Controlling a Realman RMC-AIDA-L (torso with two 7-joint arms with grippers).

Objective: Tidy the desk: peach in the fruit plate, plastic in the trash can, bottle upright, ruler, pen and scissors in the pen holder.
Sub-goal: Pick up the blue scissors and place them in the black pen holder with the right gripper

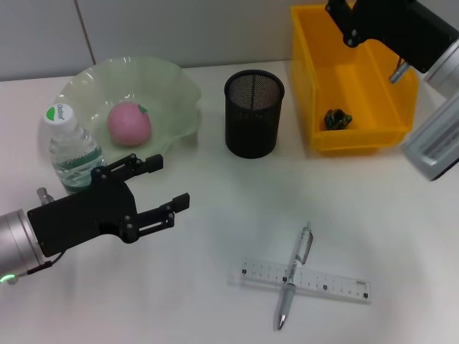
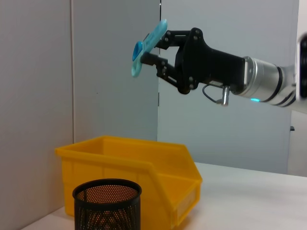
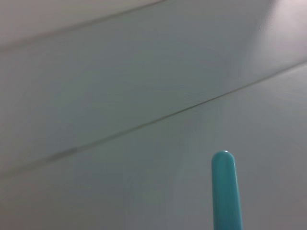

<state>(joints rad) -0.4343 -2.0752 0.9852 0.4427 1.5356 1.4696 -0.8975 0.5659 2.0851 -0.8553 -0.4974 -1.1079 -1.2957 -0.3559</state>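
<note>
A pink peach (image 1: 129,123) lies in the pale green fruit plate (image 1: 179,89). The bottle (image 1: 70,147) stands upright beside the plate. My left gripper (image 1: 169,181) hovers open just right of the bottle, holding nothing. The clear ruler (image 1: 337,283) lies on the desk with the pen (image 1: 295,276) crossed over it. Crumpled plastic (image 1: 337,119) sits inside the yellow trash can (image 1: 308,64). In the left wrist view my right gripper (image 2: 156,48) is shut on the blue-handled scissors (image 2: 140,52), high above the trash can (image 2: 144,167). The scissors' teal tip (image 3: 224,191) shows in the right wrist view.
The black mesh pen holder (image 1: 253,113) stands between plate and trash can, also as pen holder (image 2: 108,203). My right arm (image 1: 401,29) reaches in over the trash can's far end. Grey wall panels rise behind the desk.
</note>
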